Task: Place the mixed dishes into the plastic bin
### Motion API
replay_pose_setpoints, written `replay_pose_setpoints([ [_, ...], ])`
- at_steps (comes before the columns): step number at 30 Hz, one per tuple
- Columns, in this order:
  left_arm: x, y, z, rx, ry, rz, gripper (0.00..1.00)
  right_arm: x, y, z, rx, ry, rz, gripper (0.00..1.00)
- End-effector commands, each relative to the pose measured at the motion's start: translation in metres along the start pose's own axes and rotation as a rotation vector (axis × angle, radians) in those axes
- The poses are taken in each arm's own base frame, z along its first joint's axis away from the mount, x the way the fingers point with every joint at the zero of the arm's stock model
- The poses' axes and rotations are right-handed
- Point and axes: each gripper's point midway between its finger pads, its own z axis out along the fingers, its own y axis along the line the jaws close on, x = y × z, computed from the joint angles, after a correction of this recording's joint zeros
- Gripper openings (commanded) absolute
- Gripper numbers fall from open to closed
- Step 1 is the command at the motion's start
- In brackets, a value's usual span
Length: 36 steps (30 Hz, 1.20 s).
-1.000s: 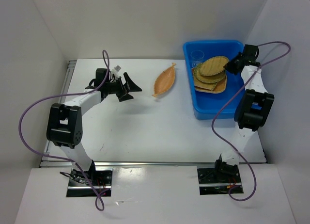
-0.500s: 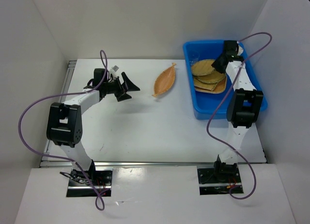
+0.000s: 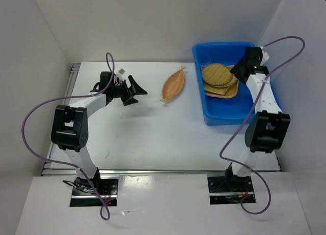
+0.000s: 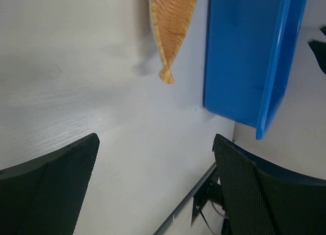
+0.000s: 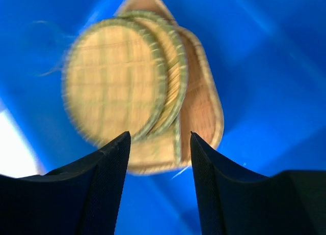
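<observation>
Round tray (image 5: pixel 114 80) loose below partly open, empty right end effector (image 5: pixel 159 138).

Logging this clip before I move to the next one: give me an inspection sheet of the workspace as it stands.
Surface: white table, with one tray lying on it.
Job's things: leaf-shaped tray on the table, left of the blue bin and apart from it; stack of woven trays inside the bin, a round one on top.
Clutter: a clear plastic cup in the bin, behind the woven trays.
Grippers: left gripper open and empty, left of the leaf-shaped tray; right gripper open and empty above the stack.
Cables: a purple cable loops off each arm; neither touches a tray.
Surroundings: white walls at the back and both sides.
</observation>
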Motion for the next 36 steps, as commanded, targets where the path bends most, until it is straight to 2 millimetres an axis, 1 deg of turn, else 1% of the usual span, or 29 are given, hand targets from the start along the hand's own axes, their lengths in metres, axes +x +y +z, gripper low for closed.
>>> replay_pose_setpoints([
  [1, -0.039, 0.002, 0.011, -0.028, -0.117, 0.035, 1.00, -0.048, 0.018, -0.074, -0.160, -0.172, 0.031, 0.57],
  [2, -0.048, 0.005, 0.021, -0.015, -0.130, 0.035, 1.00, -0.058, 0.023, -0.099, -0.196, -0.216, 0.019, 0.58],
  [3, -0.055, 0.004, 0.026, -0.001, -0.143, 0.031, 1.00, -0.056, 0.027, -0.109, -0.211, -0.219, -0.014, 0.59],
  [4, -0.065, -0.008, 0.031, 0.042, -0.148, 0.021, 1.00, -0.045, 0.038, -0.119, -0.239, -0.207, -0.043, 0.59],
  [5, -0.069, 0.001, 0.044, 0.059, -0.145, 0.014, 0.98, -0.037, 0.040, -0.124, -0.248, -0.195, -0.054, 0.60],
  [6, -0.074, 0.004, 0.050, 0.062, -0.148, 0.007, 0.96, -0.032, 0.041, -0.137, -0.269, -0.201, -0.060, 0.61],
  [7, -0.077, 0.007, 0.056, 0.061, -0.146, 0.005, 0.94, -0.025, 0.047, -0.145, -0.307, -0.187, -0.070, 0.61],
  [8, -0.085, 0.014, 0.068, 0.058, -0.145, 0.012, 0.86, -0.019, 0.050, -0.151, -0.331, -0.177, -0.078, 0.61],
  [10, -0.091, 0.022, 0.078, 0.059, -0.148, 0.034, 0.77, -0.015, 0.053, -0.165, -0.381, -0.169, -0.071, 0.61],
  [11, -0.091, 0.033, 0.086, 0.047, -0.150, 0.051, 0.71, -0.013, 0.050, -0.165, -0.378, -0.165, -0.071, 0.61],
  [13, -0.096, 0.031, 0.098, 0.025, -0.161, 0.114, 0.56, -0.005, 0.050, -0.165, -0.386, -0.132, -0.080, 0.61],
  [14, -0.089, 0.039, 0.108, -0.008, -0.138, 0.150, 0.53, -0.003, 0.054, -0.170, -0.401, -0.123, -0.087, 0.61],
  [15, -0.089, 0.039, 0.113, -0.017, -0.136, 0.171, 0.53, -0.004, 0.054, -0.172, -0.400, -0.124, -0.099, 0.61],
  [16, -0.095, 0.026, 0.118, 0.000, -0.140, 0.209, 0.53, -0.001, 0.057, -0.173, -0.408, -0.120, -0.105, 0.61],
  [17, -0.090, 0.033, 0.127, -0.022, -0.118, 0.208, 0.53, -0.003, 0.057, -0.175, -0.408, -0.120, -0.105, 0.61],
  [18, -0.095, 0.035, 0.129, -0.036, -0.126, 0.231, 0.53, -0.002, 0.058, -0.176, -0.416, -0.115, -0.106, 0.61],
  [20, -0.093, 0.022, 0.143, -0.039, -0.112, 0.274, 0.58, -0.001, 0.058, -0.174, -0.410, -0.106, -0.109, 0.61],
  [21, -0.098, 0.022, 0.145, -0.049, -0.117, 0.299, 0.59, 0.003, 0.061, -0.171, -0.411, -0.097, -0.124, 0.61],
  [22, -0.095, 0.016, 0.151, -0.042, -0.106, 0.316, 0.60, 0.003, 0.061, -0.171, -0.411, -0.097, -0.124, 0.61],
  [23, -0.086, 0.020, 0.161, -0.050, -0.075, 0.309, 0.60, 0.007, 0.059, -0.167, -0.401, -0.082, -0.128, 0.61],
  [24, -0.095, 0.010, 0.162, -0.037, -0.092, 0.334, 0.60, 0.007, 0.059, -0.167, -0.401, -0.082, -0.128, 0.61],
  [25, -0.090, 0.007, 0.168, -0.032, -0.080, 0.339, 0.60, 0.006, 0.059, -0.167, -0.401, -0.083, -0.137, 0.61],
  [26, -0.087, 0.015, 0.173, -0.048, -0.061, 0.339, 0.60, 0.004, 0.061, -0.169, -0.406, -0.091, -0.135, 0.61],
  [28, -0.076, 0.010, 0.183, -0.049, -0.041, 0.358, 0.57, 0.004, 0.058, -0.168, -0.393, -0.090, -0.145, 0.63],
  [29, -0.077, 0.011, 0.185, -0.048, -0.042, 0.359, 0.55, 0.001, 0.057, -0.170, -0.385, -0.098, -0.143, 0.63],
  [31, -0.063, 0.008, 0.195, -0.055, -0.014, 0.375, 0.52, 0.001, 0.057, -0.170, -0.385, -0.100, -0.152, 0.63],
  [32, -0.060, 0.020, 0.197, -0.086, -0.005, 0.374, 0.50, -0.003, 0.057, -0.172, -0.382, -0.112, -0.149, 0.63],
  [35, -0.050, 0.017, 0.205, -0.090, 0.011, 0.396, 0.48, 0.000, 0.057, -0.172, -0.376, -0.108, -0.163, 0.64],
  [36, -0.042, 0.020, 0.209, -0.096, 0.030, 0.392, 0.44, 0.002, 0.059, -0.174, -0.383, -0.105, -0.168, 0.64],
])
